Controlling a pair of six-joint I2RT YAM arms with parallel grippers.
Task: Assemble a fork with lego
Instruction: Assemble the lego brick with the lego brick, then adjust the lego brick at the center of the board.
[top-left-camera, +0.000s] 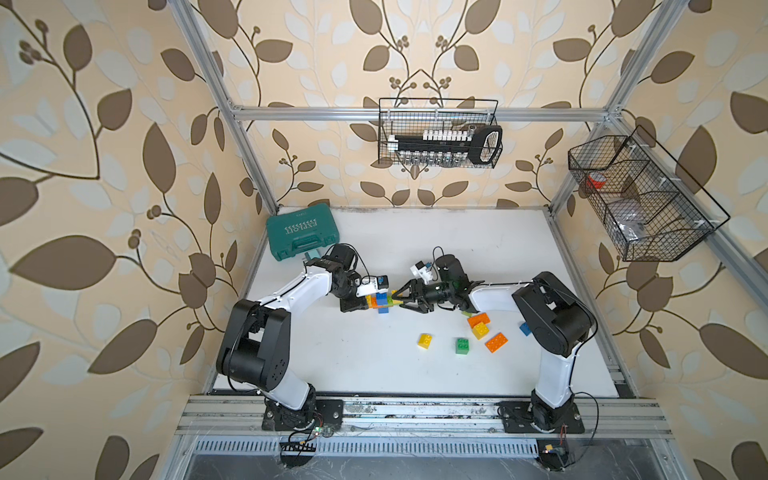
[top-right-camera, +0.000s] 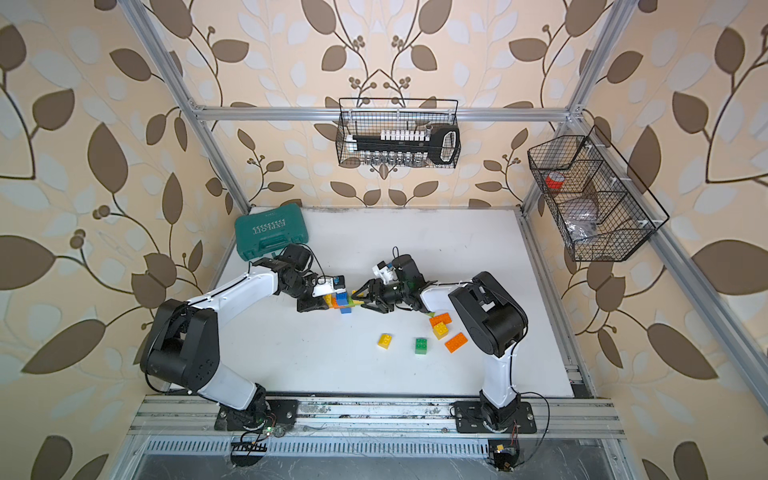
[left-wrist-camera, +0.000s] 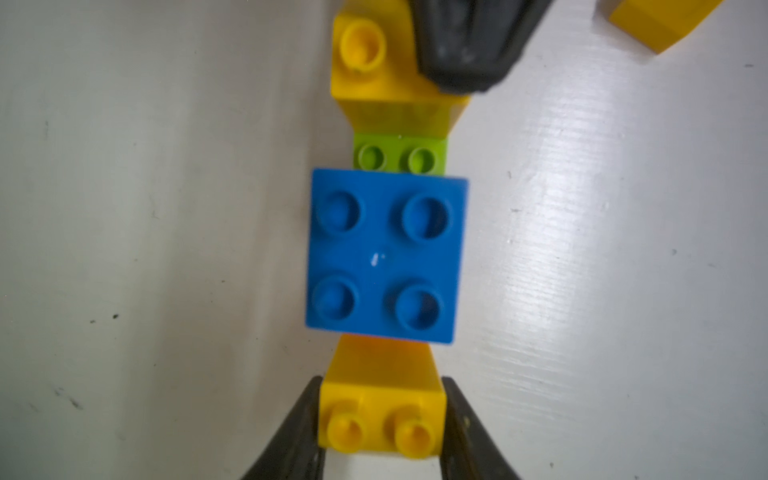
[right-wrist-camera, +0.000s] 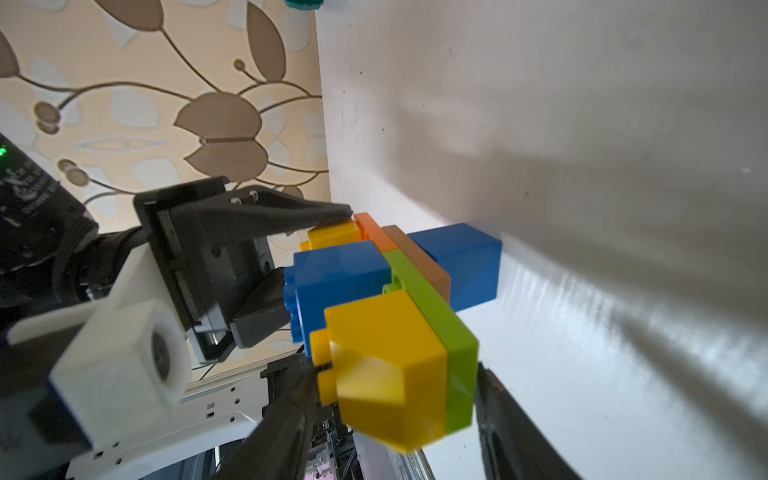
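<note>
Mid-assembly: right end effector (top-left-camera: 398, 299), jaws apart, straddles the yellow end of the lego fork (top-left-camera: 381, 298); left end effector (left-wrist-camera: 381, 399) flanks the opposite end, grip unclear. Next, probably close the right jaws on that yellow end again.

Two matching arms: left arm (top-left-camera: 291, 291), right arm (top-left-camera: 492, 301). Glossy white link shells and bulky rounded black joint housings (top-left-camera: 257, 336) with small screw holes dotted on their sides. A thin black cable is clipped along each white link and loops loose at the wrists. Black base plates (top-left-camera: 332, 411) with silver bolts sit on the metal rail along the table's near edge. Small board (top-left-camera: 318, 432) with a lit dot and red-black wires beside the left plate. The left wrist camera (right-wrist-camera: 120, 365) has a white cube mount and a round lens. The left gripper (left-wrist-camera: 382, 382) and right gripper (right-wrist-camera: 395, 370) are black with wedge-shaped tapering fingers; two screw heads show on a left finger. Green light (right-wrist-camera: 2, 151) and unreadable white print on left wrist housing.
</note>
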